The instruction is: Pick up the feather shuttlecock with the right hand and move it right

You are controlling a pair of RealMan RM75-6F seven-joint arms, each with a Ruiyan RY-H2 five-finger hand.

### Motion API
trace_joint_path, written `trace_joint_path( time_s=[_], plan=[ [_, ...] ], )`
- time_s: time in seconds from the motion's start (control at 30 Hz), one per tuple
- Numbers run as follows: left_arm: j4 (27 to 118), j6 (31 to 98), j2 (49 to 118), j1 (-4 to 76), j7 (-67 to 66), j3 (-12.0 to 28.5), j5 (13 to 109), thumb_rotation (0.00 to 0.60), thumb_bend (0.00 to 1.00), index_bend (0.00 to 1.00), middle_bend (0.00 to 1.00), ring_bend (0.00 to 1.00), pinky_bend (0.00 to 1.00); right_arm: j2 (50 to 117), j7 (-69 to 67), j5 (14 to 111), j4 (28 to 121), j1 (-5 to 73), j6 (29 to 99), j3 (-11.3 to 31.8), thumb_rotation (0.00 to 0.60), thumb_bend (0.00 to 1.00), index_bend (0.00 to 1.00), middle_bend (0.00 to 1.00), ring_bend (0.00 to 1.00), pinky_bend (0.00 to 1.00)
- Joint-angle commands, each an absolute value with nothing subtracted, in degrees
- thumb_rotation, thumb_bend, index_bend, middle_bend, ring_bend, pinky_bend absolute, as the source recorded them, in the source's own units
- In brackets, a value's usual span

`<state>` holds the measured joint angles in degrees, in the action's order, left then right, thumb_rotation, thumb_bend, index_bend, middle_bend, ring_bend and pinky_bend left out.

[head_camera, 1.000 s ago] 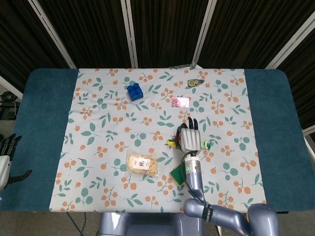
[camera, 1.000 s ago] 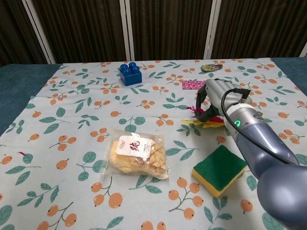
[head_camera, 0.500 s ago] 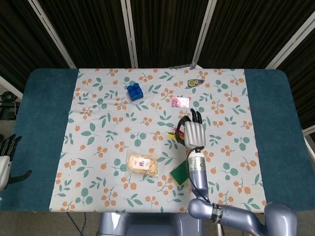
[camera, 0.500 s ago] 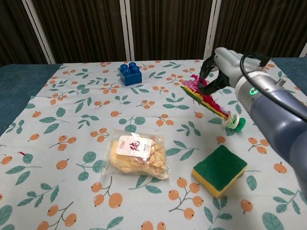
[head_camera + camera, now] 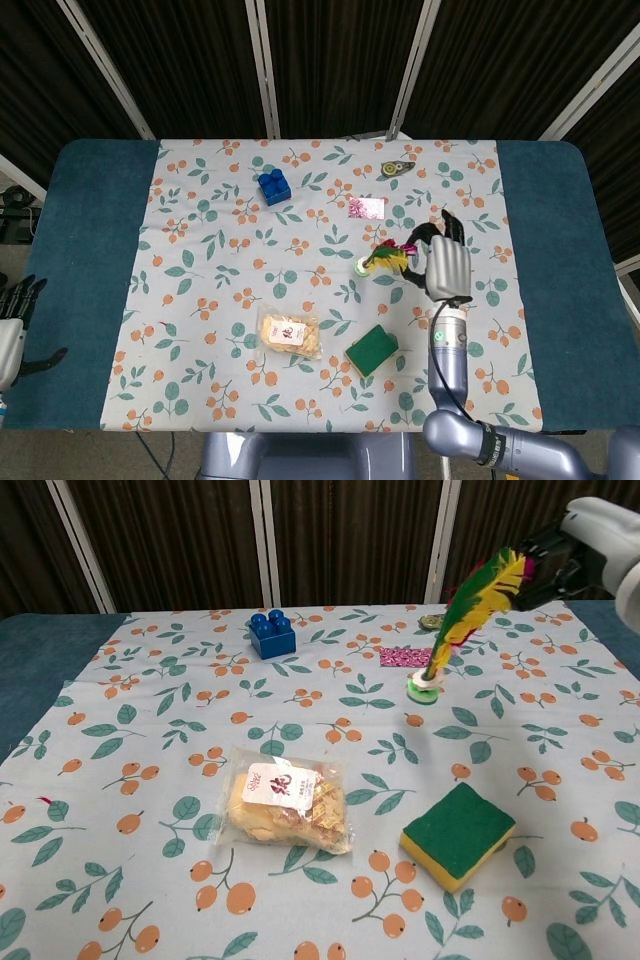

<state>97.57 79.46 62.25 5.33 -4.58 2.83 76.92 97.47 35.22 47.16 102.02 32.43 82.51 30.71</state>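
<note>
My right hand [image 5: 447, 264] [image 5: 580, 542] is raised above the table's right half and pinches the coloured feathers of the feather shuttlecock [image 5: 383, 260] [image 5: 466, 613]. The shuttlecock hangs tilted in the air, its green and white base [image 5: 425, 686] pointing down and to the left, clear of the floral cloth. My left hand [image 5: 12, 322] hangs off the table's left edge with its fingers spread and nothing in them.
On the floral cloth [image 5: 200, 300] lie a blue brick [image 5: 273, 186], a pink packet [image 5: 366, 207], a small dark object [image 5: 396, 168], a snack bag [image 5: 290, 334] and a green and yellow sponge [image 5: 372, 349].
My right hand has risen and moved right with the shuttlecock. The shuttlecock has left the cloth and swung, so its base now hangs down to the left.
</note>
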Motion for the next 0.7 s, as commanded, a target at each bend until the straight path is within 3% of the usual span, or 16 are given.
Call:
trace_joint_path(
  time_s=[0.03, 0.7],
  plan=[
    [97.6, 79.3, 62.3, 5.3, -4.7, 2.8, 76.7, 0.6, 0.19, 0.0, 0.0, 0.0, 0.0, 96.1, 33.5, 45.5, 103.3, 31.2, 83.3, 31.5, 0.6, 0.41, 0.65, 0.33, 0.0, 0.0],
    [97.6, 79.2, 62.5, 5.4, -4.9, 2.8, 76.4, 0.6, 0.19, 0.0, 0.0, 0.0, 0.0, 92.0, 27.4, 40.8, 100.4, 28.0, 83.5, 29.9, 0.6, 0.41, 0.65, 0.33, 0.0, 0.0]
  ],
)
